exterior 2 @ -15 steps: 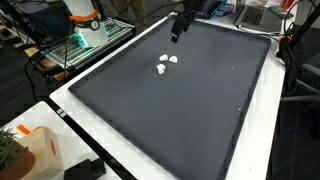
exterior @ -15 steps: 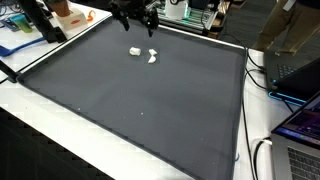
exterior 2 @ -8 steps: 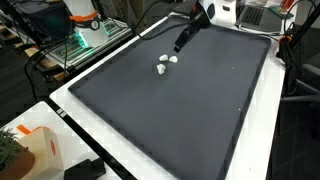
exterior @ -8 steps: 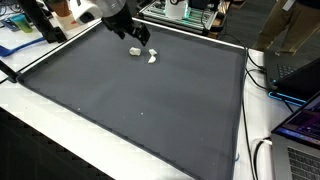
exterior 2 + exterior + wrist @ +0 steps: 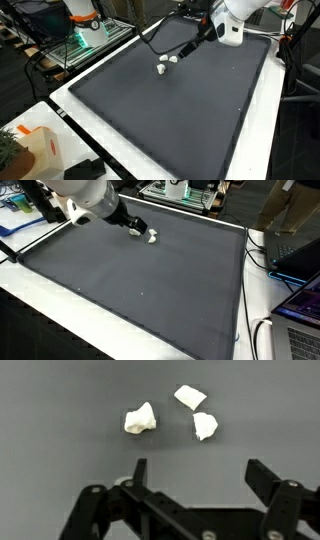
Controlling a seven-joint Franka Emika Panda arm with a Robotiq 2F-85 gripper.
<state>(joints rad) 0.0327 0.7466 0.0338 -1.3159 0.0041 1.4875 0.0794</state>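
Containers: a white and orange box [image 5: 42, 148] is standing at a corner of the worktop [image 5: 100, 120] in an exterior view, off the dark mat [image 5: 180, 110]. Whether anything is sitting inside it cannot be told. No other view is showing this box.

Items at the jaws: three white scraps [image 5: 140, 419] are lying loose on the mat, in no container. In the wrist view one scrap is lying to the left, and the other two are sitting close together to its right, the three forming a small cluster near the far edge of the mat.

Jaws: they are standing released and wide, grasping nothing. The fingers [image 5: 140, 470] are pointing toward the scraps, which are lying just beyond the fingertips and not between them.

Differences between views: the wrist view and one exterior view are showing all three scraps separately. In an exterior view the arm [image 5: 85, 200] is reaching down over the mat [image 5: 140, 280] and covering part of the cluster, so the scraps [image 5: 152, 236] are reading as three white patches, one partly behind the jaws. In the other exterior view the scraps [image 5: 161, 69] are showing as three white patches, with the arm [image 5: 235, 15] slanting down toward them. Laptops [image 5: 300, 305] are appearing beside the mat in both exterior views
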